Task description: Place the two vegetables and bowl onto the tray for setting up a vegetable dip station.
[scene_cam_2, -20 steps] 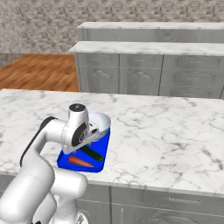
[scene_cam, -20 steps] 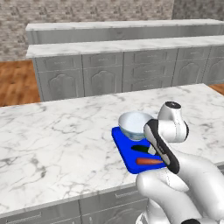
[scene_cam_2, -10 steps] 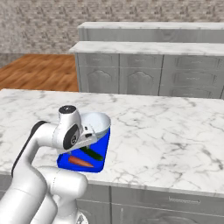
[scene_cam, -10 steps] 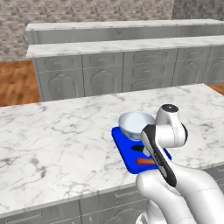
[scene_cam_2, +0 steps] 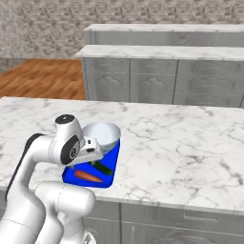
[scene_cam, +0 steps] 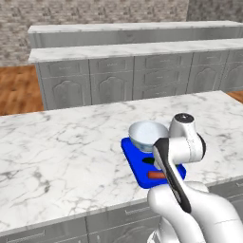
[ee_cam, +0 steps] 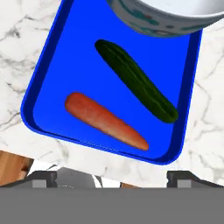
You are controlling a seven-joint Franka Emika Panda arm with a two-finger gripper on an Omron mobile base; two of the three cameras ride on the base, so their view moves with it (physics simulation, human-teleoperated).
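Observation:
The blue tray (ee_cam: 74, 57) lies on the marble counter near its front edge, also seen as the tray (scene_cam: 134, 163) and the tray (scene_cam_2: 114, 164). On it lie the dark green cucumber (ee_cam: 135, 81) and the orange-red carrot (ee_cam: 105, 114), side by side and apart. The pale bowl (ee_cam: 162, 17) stands upright on the tray's far end, shown as the bowl (scene_cam: 147, 134) and the bowl (scene_cam_2: 102, 133). My gripper (ee_cam: 113, 178) hangs above the tray's near end, open and holding nothing. The carrot (scene_cam_2: 88, 177) and cucumber (scene_cam_2: 101, 167) lie just under the hand.
The marble island counter (scene_cam: 61, 156) stretches wide to the left and right of the tray. Its front edge runs right by the tray's near rim. Behind it stand grey cabinets (scene_cam: 118, 85) under another marble top, with wooden floor (scene_cam: 16, 88) at the left.
The hand has drawn back a little toward the base, away from the bowl. The jaws stayed open. The bowl, cucumber and carrot have not moved on the tray.

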